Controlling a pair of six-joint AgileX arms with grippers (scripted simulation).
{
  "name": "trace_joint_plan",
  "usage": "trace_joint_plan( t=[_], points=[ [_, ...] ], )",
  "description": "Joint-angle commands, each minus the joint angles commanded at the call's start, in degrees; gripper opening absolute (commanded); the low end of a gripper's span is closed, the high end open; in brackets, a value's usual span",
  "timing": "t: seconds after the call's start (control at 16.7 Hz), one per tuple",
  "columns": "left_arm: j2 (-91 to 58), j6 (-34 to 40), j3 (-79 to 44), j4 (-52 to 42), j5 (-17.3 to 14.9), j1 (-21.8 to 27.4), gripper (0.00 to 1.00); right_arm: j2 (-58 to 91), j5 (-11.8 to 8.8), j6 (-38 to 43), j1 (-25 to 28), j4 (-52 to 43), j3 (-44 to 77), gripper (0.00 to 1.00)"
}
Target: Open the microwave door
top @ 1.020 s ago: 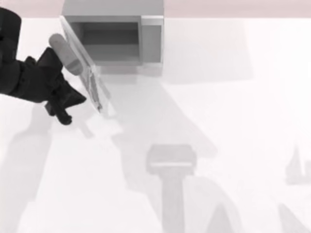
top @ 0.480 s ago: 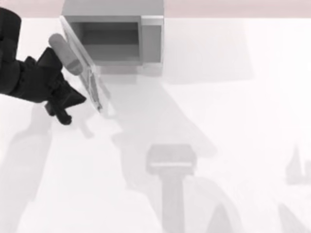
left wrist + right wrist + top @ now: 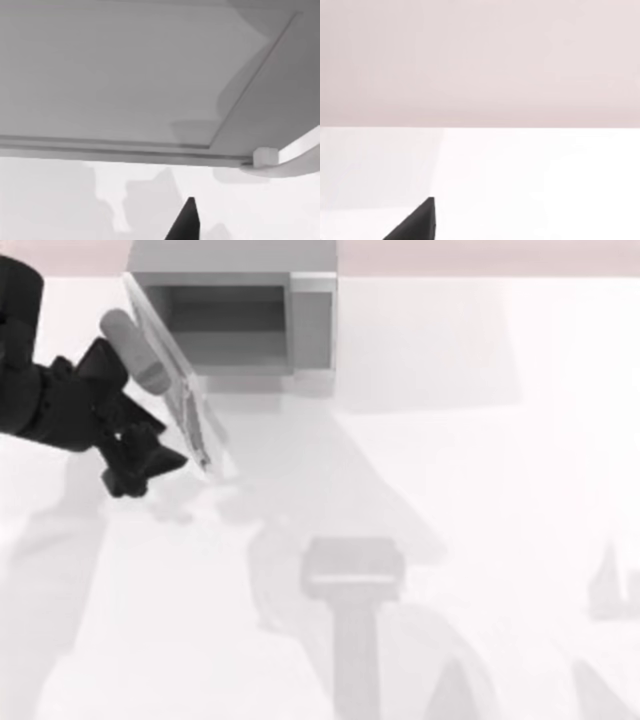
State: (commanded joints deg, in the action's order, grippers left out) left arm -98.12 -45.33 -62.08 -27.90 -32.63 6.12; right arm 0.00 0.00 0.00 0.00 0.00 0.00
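Microwave door (image 3: 188, 405) swung wide open — left pincer (image 3: 172, 458) beside it.

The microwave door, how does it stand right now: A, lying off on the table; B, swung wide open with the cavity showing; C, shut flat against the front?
B: in the top view the microwave door angles out from the microwave, baring the dark cavity, with the left gripper beside its free edge.

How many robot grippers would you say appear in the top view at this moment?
1. The left gripper sits at the table's left, beside the swung-open microwave door. The right gripper lies outside the top view; only a dark tip shows in its wrist view.
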Motion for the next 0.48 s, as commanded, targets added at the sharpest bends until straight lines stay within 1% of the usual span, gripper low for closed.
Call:
trace_joint_plan(
  t=[0.12,0.18,0.48],
  points=[
    [0.0,0.0,0.0,0.0,0.0,0.0,0.98,0.0,0.0,0.0,0.0,0.0,0.0,1.0],
    [0.0,0.0,0.0,0.0,0.0,0.0,1.0,0.0,0.0,0.0,0.0,0.0,0.0,1.0],
    [0.0,0.0,0.0,0.0,0.0,0.0,1.0,0.0,0.0,0.0,0.0,0.0,0.0,1.0]
  ],
)
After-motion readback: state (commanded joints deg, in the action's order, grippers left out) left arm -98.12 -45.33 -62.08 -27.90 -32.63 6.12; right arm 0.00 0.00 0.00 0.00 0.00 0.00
